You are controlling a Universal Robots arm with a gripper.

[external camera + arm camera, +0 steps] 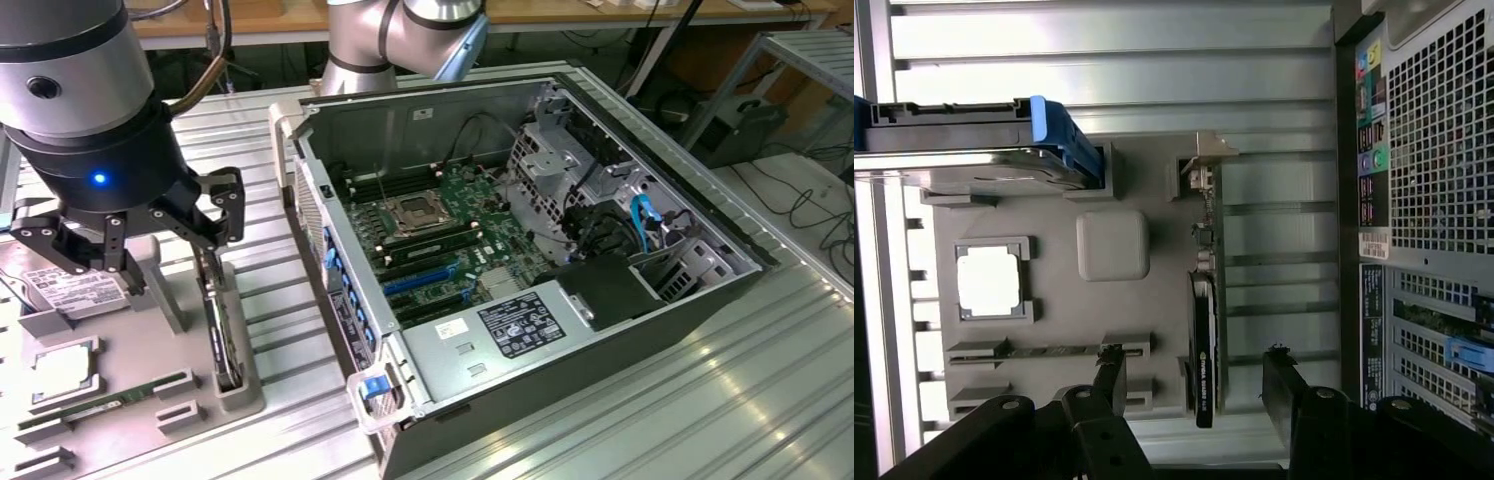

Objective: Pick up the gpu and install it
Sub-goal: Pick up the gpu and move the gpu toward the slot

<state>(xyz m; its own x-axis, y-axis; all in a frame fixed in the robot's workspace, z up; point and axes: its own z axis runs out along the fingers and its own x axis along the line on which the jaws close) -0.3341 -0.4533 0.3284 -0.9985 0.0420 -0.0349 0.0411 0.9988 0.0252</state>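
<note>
At the exterior view's lower left the black claw (147, 255) hangs wide open and empty over the thin green-and-black gpu card (218, 330), standing on edge in its grey holder tray (247, 400), so neither pickup nor installation into the open metal computer case (400, 130) is done.

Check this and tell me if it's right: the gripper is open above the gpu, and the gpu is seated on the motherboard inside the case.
One thing is wrong. The gpu is not inside the case: it stands on edge in the grey holder beside the case, as the exterior view shows. The rest holds: the gripper is open above it.
</note>
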